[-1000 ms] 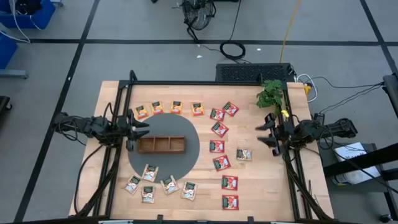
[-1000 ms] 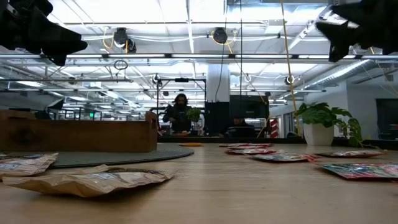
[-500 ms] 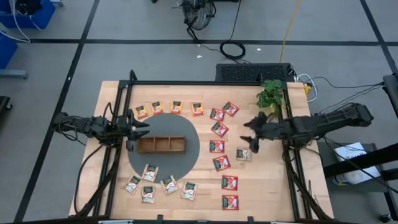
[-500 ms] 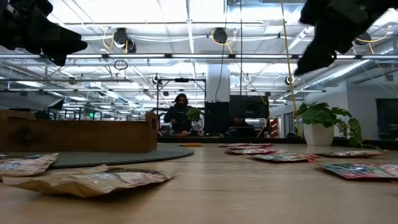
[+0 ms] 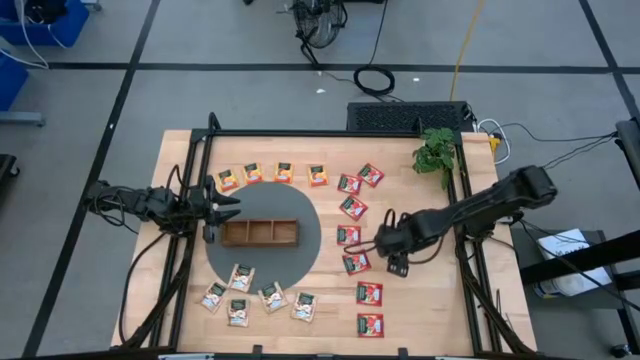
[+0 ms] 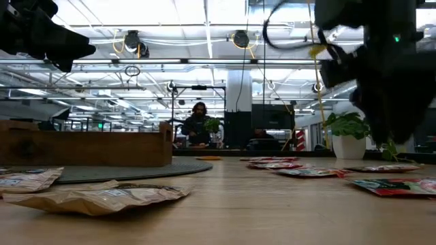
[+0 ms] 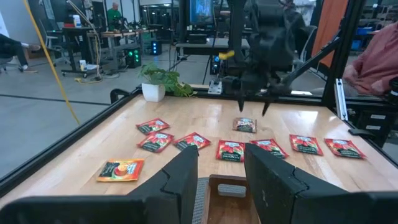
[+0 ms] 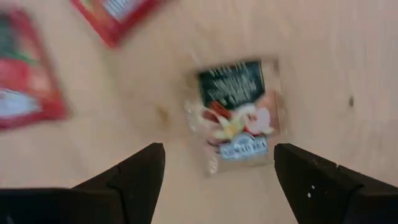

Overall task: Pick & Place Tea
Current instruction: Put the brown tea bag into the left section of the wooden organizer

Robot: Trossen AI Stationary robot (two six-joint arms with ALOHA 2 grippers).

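since a second earlier the right arm had swung out from the table's right edge toward the middle, and the right gripper hung over a lone white-and-green square tea packet lying flat on the pale wooden table, its two dark fingers spread wide apart on either side of the packet without touching it. red-and-green packets lay in a column just beside it. the left gripper waited above the left end of the brown wooden three-compartment tray, fingers partly apart and empty. orange-yellow packets lay in a row behind the tray, other white-and-green ones in front.
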